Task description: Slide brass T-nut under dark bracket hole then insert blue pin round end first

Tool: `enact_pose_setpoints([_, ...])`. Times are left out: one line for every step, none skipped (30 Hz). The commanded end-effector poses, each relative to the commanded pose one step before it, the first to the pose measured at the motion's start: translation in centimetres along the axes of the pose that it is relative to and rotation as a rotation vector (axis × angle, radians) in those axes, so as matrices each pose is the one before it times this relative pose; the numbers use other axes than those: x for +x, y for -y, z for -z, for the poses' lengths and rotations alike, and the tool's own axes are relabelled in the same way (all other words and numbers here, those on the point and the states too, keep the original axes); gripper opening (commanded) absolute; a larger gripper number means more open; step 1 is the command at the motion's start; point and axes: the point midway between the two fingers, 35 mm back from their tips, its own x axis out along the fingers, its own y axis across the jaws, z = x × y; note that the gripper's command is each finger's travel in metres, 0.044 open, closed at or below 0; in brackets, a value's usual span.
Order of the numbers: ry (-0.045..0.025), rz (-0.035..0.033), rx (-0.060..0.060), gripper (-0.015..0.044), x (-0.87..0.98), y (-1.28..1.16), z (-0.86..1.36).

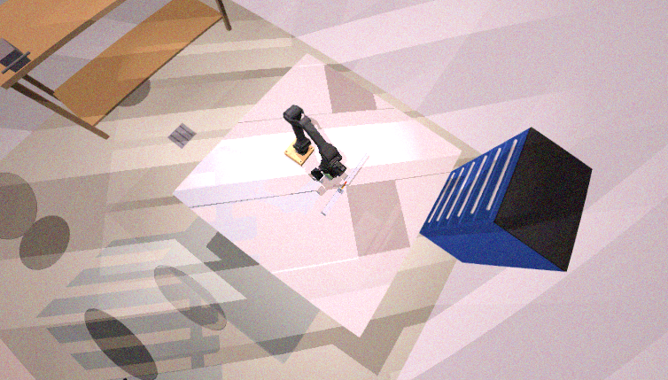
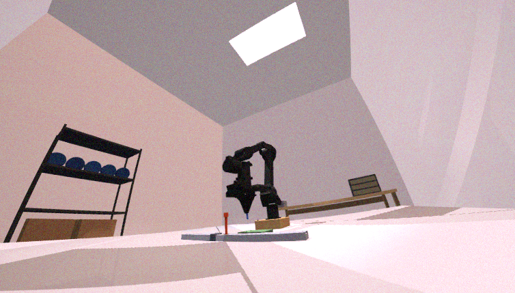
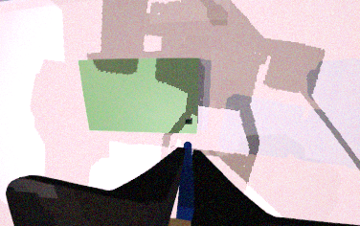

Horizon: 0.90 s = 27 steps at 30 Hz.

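Note:
My gripper point(image 2: 246, 212) point(image 3: 188, 151) is shut on the blue pin point(image 2: 247, 216) point(image 3: 185, 184). The pin points down, its lower end free below the fingertips, above the table and clear of the tray. The green tray point(image 2: 255, 231) point(image 3: 124, 102) lies below, with a small dark hole near one corner. The aluminum rail point(image 1: 359, 165) point(image 2: 266, 236) lies on the table in front of the tray. The orange handle point(image 2: 226, 224) stands upright at the rail, close beside the dark bracket point(image 2: 215, 237). The brass nut cannot be made out. The bracket hole is not visible.
The arm's wooden base point(image 1: 292, 154) point(image 2: 272, 223) stands behind the tray. The upright orange handle rises beside the gripper in the exterior view. A blue and black cabinet point(image 1: 542, 198), a wooden bench point(image 1: 98, 6) and a shelf rack point(image 2: 91, 175) stand far off.

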Motion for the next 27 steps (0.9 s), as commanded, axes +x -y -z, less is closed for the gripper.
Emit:
enact_pose_setpoints([0.01203, -0.00072, -0.0009, -0.0150, -1.071, -0.006, 0.048])
enact_pose_setpoints([0.00011, -0.00001, 0.0000, -0.0150, -0.053, 0.001, 0.009])
enact_pose_setpoints([0.00027, 0.00000, 0.0002, -0.0150, -0.012, 0.002, -0.053])
enact_pose_setpoints([0.00082, 0.00001, 0.0005, -0.0150, -0.036, 0.006, -0.159])
enact_pose_setpoints([0.00137, 0.00001, 0.0009, -0.0150, -0.059, 0.010, -0.265])
enact_pose_setpoints([0.00165, 0.00002, 0.0011, -0.0150, -0.068, 0.013, -0.320])
enact_pose_setpoints([0.00165, 0.00002, 0.0011, -0.0150, -0.064, 0.013, -0.321])
enact_pose_setpoints([0.00165, 0.00002, 0.0011, -0.0150, -0.061, 0.013, -0.321])
enact_pose_setpoints([0.00165, 0.00002, 0.0011, -0.0150, -0.057, 0.014, -0.322])
enact_pose_setpoints([0.00165, 0.00002, 0.0011, -0.0150, -0.053, 0.014, -0.323])
enact_pose_setpoints([0.00166, 0.00003, 0.0011, -0.0150, -0.050, 0.014, -0.323])
enact_pose_setpoints([0.00166, 0.00003, 0.0011, -0.0150, -0.046, 0.015, -0.324])
enact_pose_setpoints([0.00166, 0.00003, 0.0011, -0.0150, -0.043, 0.015, -0.324])
enact_pose_setpoints([0.00166, 0.00003, 0.0011, -0.0150, -0.039, 0.015, -0.325])
enact_pose_setpoints([0.00166, 0.00003, 0.0011, -0.0150, -0.035, 0.016, -0.325])
enact_pose_setpoints([0.00166, 0.00004, 0.0011, -0.0150, -0.032, 0.016, -0.326])
enact_pose_setpoints([0.00166, 0.00004, 0.0011, -0.0150, -0.028, 0.016, -0.326])
enact_pose_setpoints([0.00166, 0.00004, 0.0011, -0.0150, -0.024, 0.017, -0.326])
enact_pose_setpoints([0.00166, 0.00004, 0.0011, -0.0150, -0.021, 0.017, -0.327])
enact_pose_setpoints([0.00166, 0.00004, 0.0011, -0.0150, -0.017, 0.017, -0.327])
enact_pose_setpoints([0.00166, 0.00005, 0.0011, -0.0150, -0.013, 0.018, -0.327])
enact_pose_setpoints([0.00166, 0.00005, 0.0011, -0.0150, -0.010, 0.018, -0.327])
enact_pose_setpoints([0.00166, 0.00005, 0.0011, -0.0150, -0.006, 0.019, -0.327])
enact_pose_setpoints([0.00166, 0.00005, 0.0011, -0.0150, -0.003, 0.019, -0.327])
enact_pose_setpoints([0.00166, 0.00005, 0.0011, -0.0150, 0.001, 0.019, -0.327])
enact_pose_setpoints([0.00166, 0.00005, 0.0011, -0.0150, 0.005, 0.020, -0.327])
enact_pose_setpoints([0.00166, 0.00006, 0.0011, -0.0150, 0.008, 0.020, -0.327])
